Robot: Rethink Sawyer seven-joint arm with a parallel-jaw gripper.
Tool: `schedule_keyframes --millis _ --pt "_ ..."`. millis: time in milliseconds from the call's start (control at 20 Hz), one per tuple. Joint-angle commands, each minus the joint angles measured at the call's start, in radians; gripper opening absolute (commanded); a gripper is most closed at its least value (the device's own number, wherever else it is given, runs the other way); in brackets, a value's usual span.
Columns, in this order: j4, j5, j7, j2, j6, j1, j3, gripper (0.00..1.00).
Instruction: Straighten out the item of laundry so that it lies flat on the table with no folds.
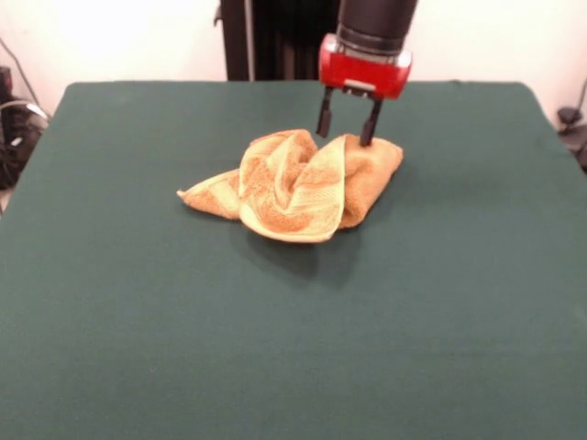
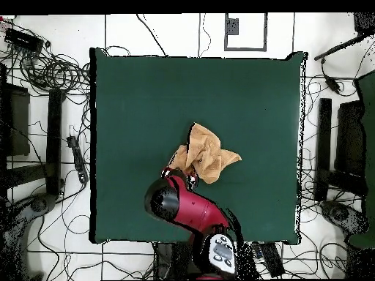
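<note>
The orange-tan towel (image 1: 293, 183) lies crumpled in a heap near the middle of the green table (image 1: 138, 302), with folds turned up and its paler band showing. My gripper (image 1: 347, 131) hangs over the towel's far right part. Its two black fingers (image 1: 324, 117) stand apart, open, with their tips at the towel's upper edge and nothing held between them. In the overhead view the towel (image 2: 206, 152) lies just above the red arm (image 2: 183, 205), which hides most of the gripper.
The table (image 2: 146, 95) stretches wide on all sides of the towel. Cables and black equipment (image 2: 44, 73) lie on the floor around the table. The robot's pedestal (image 1: 275, 37) stands behind the far edge.
</note>
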Motion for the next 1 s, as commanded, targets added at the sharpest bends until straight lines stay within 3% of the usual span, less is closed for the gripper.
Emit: schedule_keyframes --millis 50,550,600,1000 --pt "-0.100 0.099 0.260 0.103 0.005 0.049 0.035 1.00" --pt "-0.131 0.106 0.248 0.137 -0.054 0.066 0.040 1.00" --pt "-0.132 0.100 0.243 0.134 -0.039 0.060 0.048 0.00" --pt "-0.096 0.063 0.237 0.095 -0.037 0.003 0.105 0.00"
